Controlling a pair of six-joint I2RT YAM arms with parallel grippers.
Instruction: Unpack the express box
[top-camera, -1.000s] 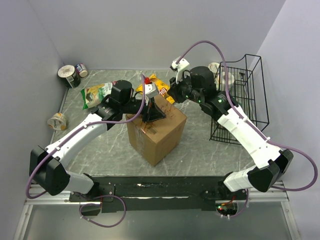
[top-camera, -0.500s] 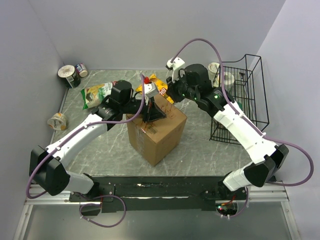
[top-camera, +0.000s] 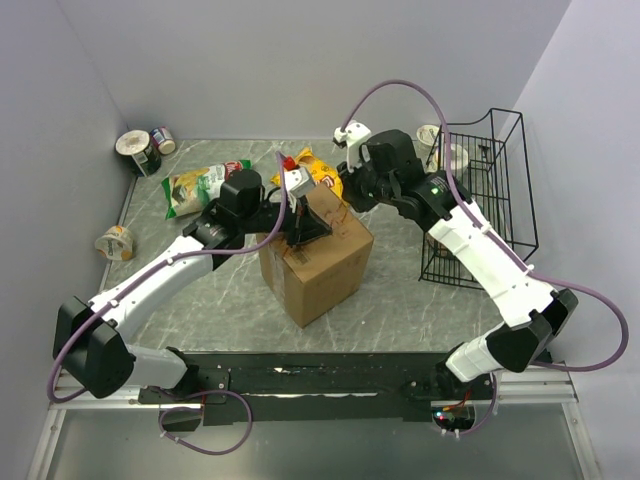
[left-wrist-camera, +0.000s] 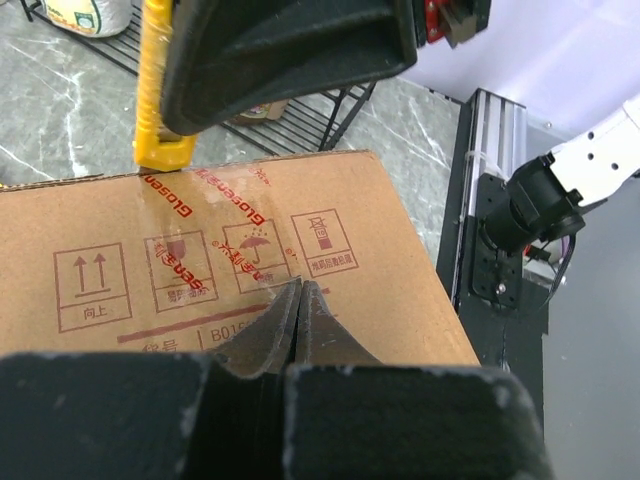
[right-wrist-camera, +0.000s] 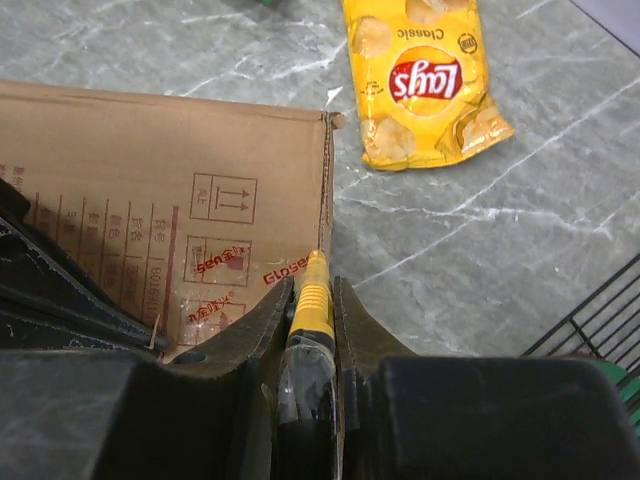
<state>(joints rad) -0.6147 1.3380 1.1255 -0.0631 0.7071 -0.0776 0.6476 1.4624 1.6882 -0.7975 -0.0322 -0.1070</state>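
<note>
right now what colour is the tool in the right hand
Yellow. The tool, gripped in the right hand, shows best in the right wrist view.

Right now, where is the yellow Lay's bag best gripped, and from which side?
Probably the flat crimped end nearest the express box, from straight above: the Lay's bag lies face up on the table, its puffed middle likely too wide to pinch.

Overhead plus two close wrist views, shared box (top-camera: 320, 270)
</note>
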